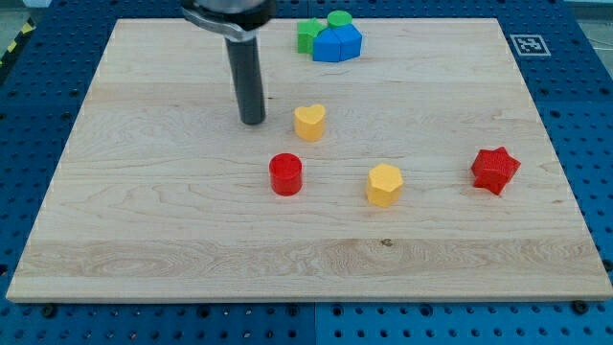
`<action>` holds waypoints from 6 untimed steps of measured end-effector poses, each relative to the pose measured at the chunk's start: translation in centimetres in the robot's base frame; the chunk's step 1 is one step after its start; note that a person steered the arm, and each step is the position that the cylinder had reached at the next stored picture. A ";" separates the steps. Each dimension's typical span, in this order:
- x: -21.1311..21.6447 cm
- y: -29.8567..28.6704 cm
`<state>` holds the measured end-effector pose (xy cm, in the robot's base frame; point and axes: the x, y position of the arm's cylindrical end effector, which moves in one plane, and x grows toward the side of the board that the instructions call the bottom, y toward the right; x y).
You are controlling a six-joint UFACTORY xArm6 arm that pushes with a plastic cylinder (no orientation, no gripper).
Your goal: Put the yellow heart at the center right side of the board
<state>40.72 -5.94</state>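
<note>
The yellow heart [309, 122] lies on the wooden board [144, 211] a little above the middle. My tip [253, 121] rests on the board just to the view's left of the heart, a short gap apart from it. The dark rod rises from the tip to the view's top.
A red cylinder [285, 174] lies below the heart. A yellow hexagon block [384, 184] lies to its right. A red star [495, 170] sits near the right edge. At the top, a green block [306, 35], a green cylinder [338, 19] and two blue blocks [339, 43] cluster together.
</note>
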 end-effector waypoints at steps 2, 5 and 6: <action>-2.8 14.1; -1.8 9.1; 0.7 10.8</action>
<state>41.39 4.83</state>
